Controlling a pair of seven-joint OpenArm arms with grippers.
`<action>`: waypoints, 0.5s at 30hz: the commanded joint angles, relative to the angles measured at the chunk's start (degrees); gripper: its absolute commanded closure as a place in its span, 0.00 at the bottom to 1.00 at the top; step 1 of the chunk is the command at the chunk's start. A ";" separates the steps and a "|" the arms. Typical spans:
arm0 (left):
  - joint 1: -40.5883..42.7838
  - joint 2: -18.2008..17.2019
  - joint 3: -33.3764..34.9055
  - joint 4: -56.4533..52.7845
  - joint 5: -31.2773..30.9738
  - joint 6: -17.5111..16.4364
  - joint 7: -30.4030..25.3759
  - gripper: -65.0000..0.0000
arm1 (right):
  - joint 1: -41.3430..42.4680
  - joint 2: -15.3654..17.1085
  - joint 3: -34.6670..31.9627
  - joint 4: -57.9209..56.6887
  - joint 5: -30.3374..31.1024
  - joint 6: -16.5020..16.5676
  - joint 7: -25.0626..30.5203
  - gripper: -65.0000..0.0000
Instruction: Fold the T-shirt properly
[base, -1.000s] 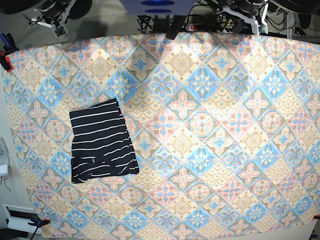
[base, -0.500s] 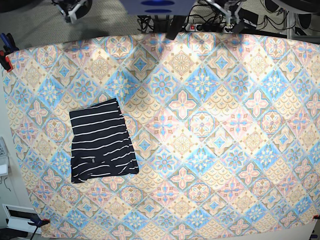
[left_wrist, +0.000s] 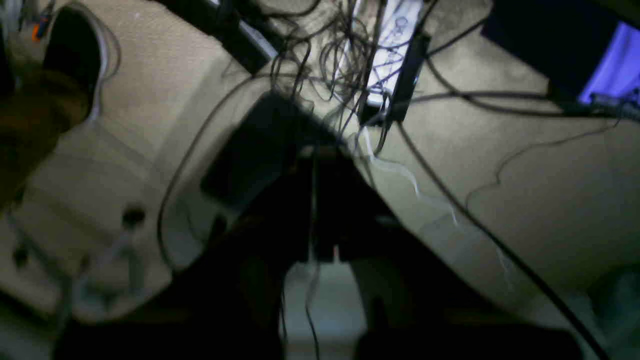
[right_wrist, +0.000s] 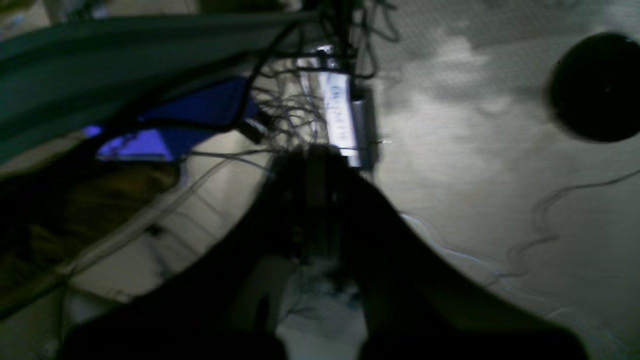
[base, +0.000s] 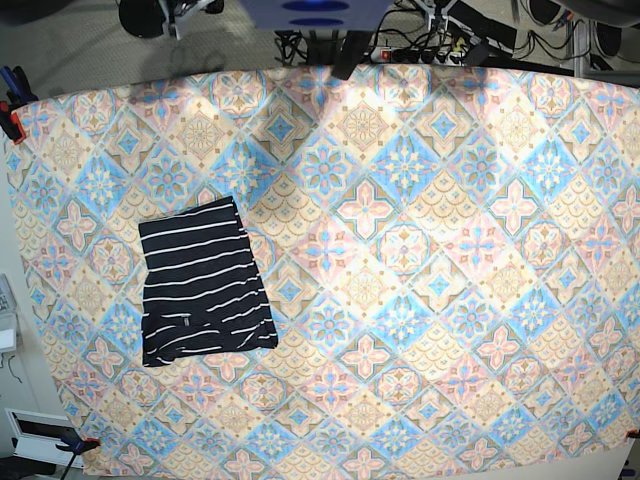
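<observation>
The T-shirt (base: 205, 283), dark with thin white stripes, lies folded into a compact rectangle on the left part of the patterned tablecloth (base: 420, 260). No gripper is near it. Both arms are drawn back past the table's far edge, and only scraps of them show at the top of the base view. In the left wrist view my left gripper (left_wrist: 313, 155) has its dark fingers pressed together with nothing between them, over carpet and cables. My right gripper (right_wrist: 314, 155) is likewise shut and empty above the floor.
Clamps pin the cloth at the left edge (base: 10, 115) and the bottom-left corner (base: 78, 445). Beyond the far edge lie a power strip (base: 405, 52) and tangled cables (left_wrist: 345, 60). A black round object (right_wrist: 595, 85) sits on the carpet.
Both arms have pulled further back, almost out of the top of the base view. The folded T-shirt has not moved.
</observation>
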 joint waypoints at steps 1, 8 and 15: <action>-1.30 -0.25 1.16 -3.40 -0.11 0.10 -2.46 1.00 | 0.26 0.53 0.03 -2.00 -0.13 0.43 1.62 1.00; -10.79 3.18 9.43 -21.25 -0.11 0.10 -12.92 1.00 | 6.32 -0.52 0.03 -11.67 -0.04 0.16 5.84 1.00; -11.67 3.27 10.30 -21.33 -0.20 0.10 -13.45 1.00 | 8.61 -5.18 0.12 -11.84 -0.04 -8.45 5.93 1.00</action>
